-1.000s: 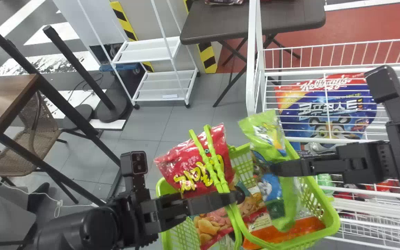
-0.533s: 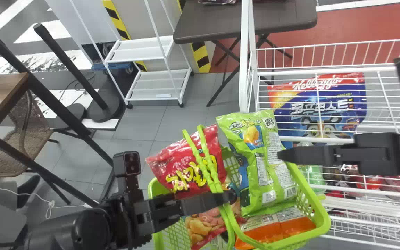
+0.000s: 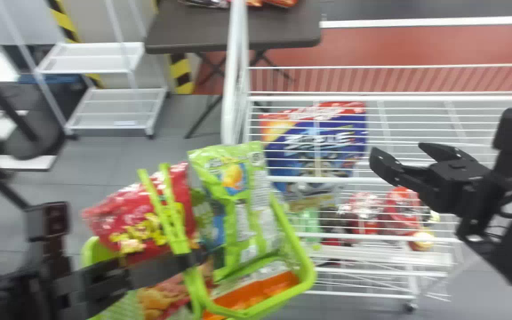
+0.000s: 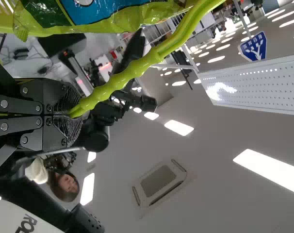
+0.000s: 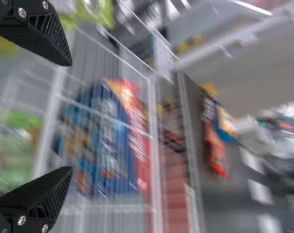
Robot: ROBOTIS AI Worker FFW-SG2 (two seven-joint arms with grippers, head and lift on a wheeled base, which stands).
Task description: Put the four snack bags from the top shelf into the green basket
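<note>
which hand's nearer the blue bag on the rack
Right. The right hand hangs open just right of the blue bag; the left hand holds the basket handles, farther off to the left.

Black right hand (image 3: pixel 398 148) — tapered fingers (image 5: pixel 31 191), ridged pads (image 5: pixel 51 199), silver screws (image 5: pixel 22 221) — black arm (image 3: pixel 507 240).
</note>
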